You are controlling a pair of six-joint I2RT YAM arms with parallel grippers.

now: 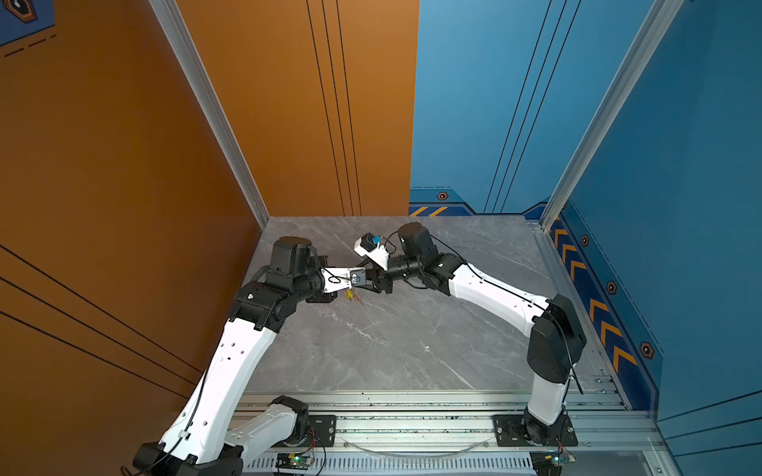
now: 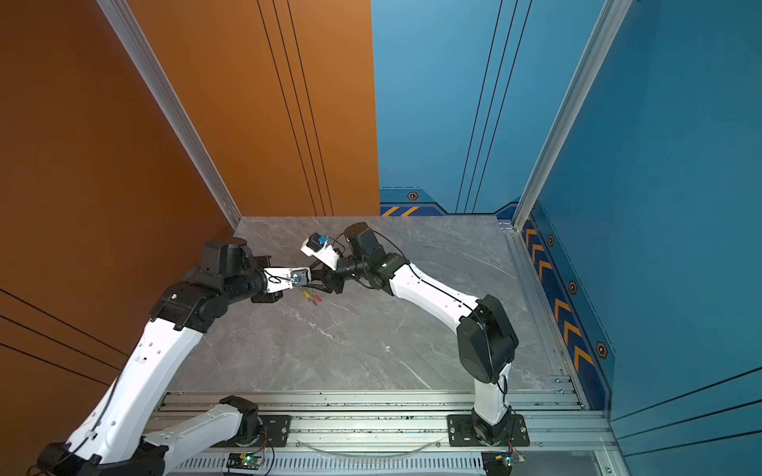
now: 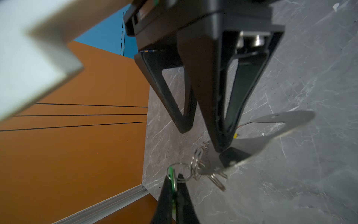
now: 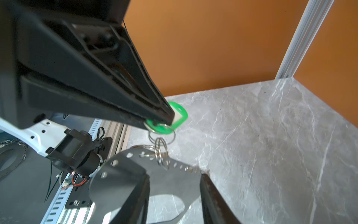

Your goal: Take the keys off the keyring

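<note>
The keyring [image 4: 120, 180], a flat grey plate with an oval cut-out and a row of small holes, is off the table between my two grippers. Silver rings [image 4: 160, 149] link it to a key's green tag [image 4: 179, 116]. My left gripper [image 3: 175, 177] is shut on that green tag [image 3: 171, 174]. The jaws of my right gripper [image 4: 174, 178] stand apart astride the plate [image 3: 271, 120]. One finger lies across its face and the other is at its end, still closing and not yet gripping it. Yellow [image 2: 306, 294] and red [image 2: 316, 298] tagged keys hang below.
The grey marble table [image 1: 412, 350] has an orange wall at its left and a blue wall at its right. An aluminium rail [image 1: 412, 416] carries both arm bases along the front. Another grey perforated plate [image 4: 9, 157] shows at the edge of the right wrist view.
</note>
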